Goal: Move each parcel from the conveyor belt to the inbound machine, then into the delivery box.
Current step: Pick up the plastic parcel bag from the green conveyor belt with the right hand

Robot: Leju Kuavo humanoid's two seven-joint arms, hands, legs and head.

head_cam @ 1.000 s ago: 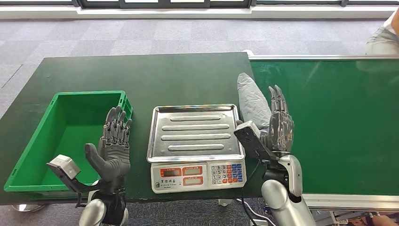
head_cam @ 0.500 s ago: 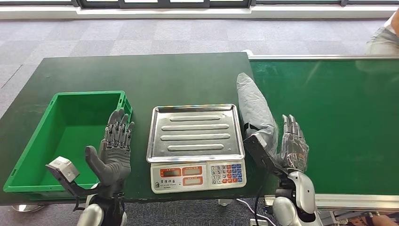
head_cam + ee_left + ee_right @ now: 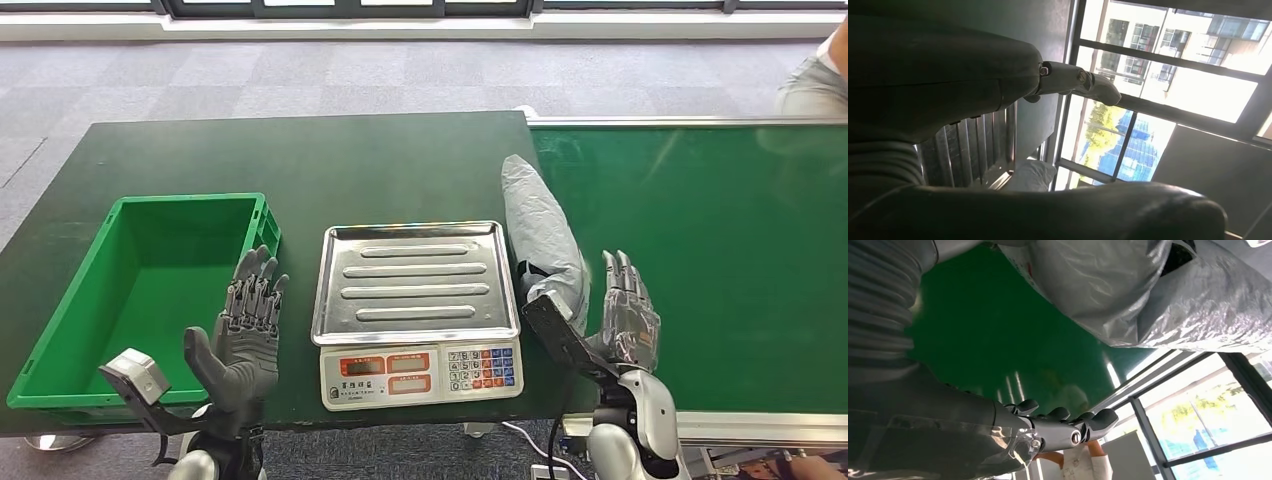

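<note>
On the left of the head view sits the green delivery box (image 3: pixel 140 290), and nothing shows inside it. Just to its right, low in the frame, the left hand (image 3: pixel 243 335) hovers with its fingers spread and nothing in its grasp.

Centre frame now: the inbound machine (image 3: pixel 417 310), a weighing scale with a steel tray and a keypad panel along its front, and that tray is bare. No parcel has reached it yet.

Moving right, here is the parcel (image 3: pixel 541 228), a long grey plastic mailer bag lying lengthwise at the seam where the dark table (image 3: pixel 300 160) meets the green conveyor belt (image 3: pixel 720 250), just beside the scale's right edge. The right hand (image 3: pixel 625 315) stands upright below and to the right of it, fingers apart, holding nothing; the wrist view shows the crinkled bag close by those fingers but not touching them. A person sits in the upper right corner, by the belt's far end.

So the score, as I read it: nothing delivered, nothing weighed. This parcel has yet to be grasped, set on the tray, then carried across to the box.
</note>
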